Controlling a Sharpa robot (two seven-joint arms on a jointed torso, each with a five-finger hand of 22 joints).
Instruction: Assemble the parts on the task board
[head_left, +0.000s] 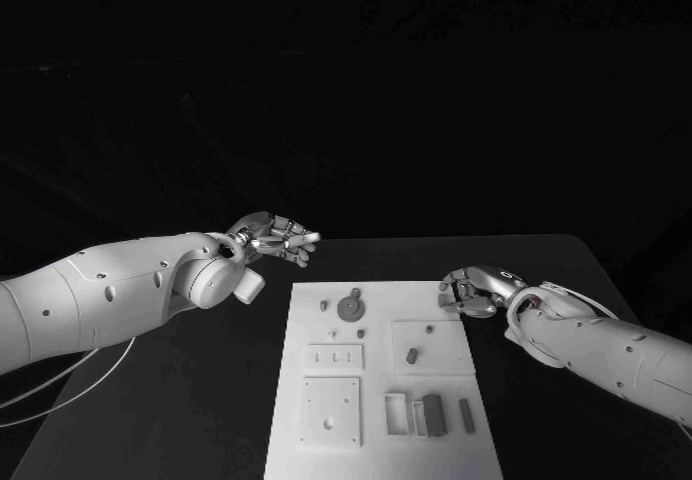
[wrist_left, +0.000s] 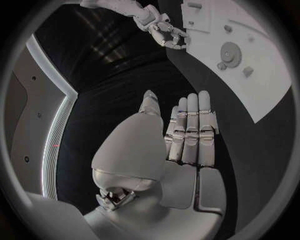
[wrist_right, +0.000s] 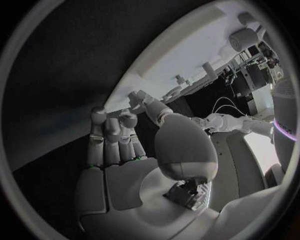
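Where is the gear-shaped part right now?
In the head view, the gear-shaped part lies at the far end of the task board, slightly toward the robot's left, between the left hand and right hand, touching neither.

The task board (head_left: 382, 380) runs off the head view's bottom edge; its small parts (head_left: 433, 414) are too small to identify.

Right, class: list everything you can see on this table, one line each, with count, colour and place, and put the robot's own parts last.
Table: one, black, under everything.
Task board: one, white, middle of the table.
Gear: one, grey, far end of the board.
Small parts: several, grey, across the board; exact count unclear.
Left hand: one, silver, above the table beyond the board's far left corner, holding nothing.
Right hand: one, silver, at the board's far right corner, fingers curled.
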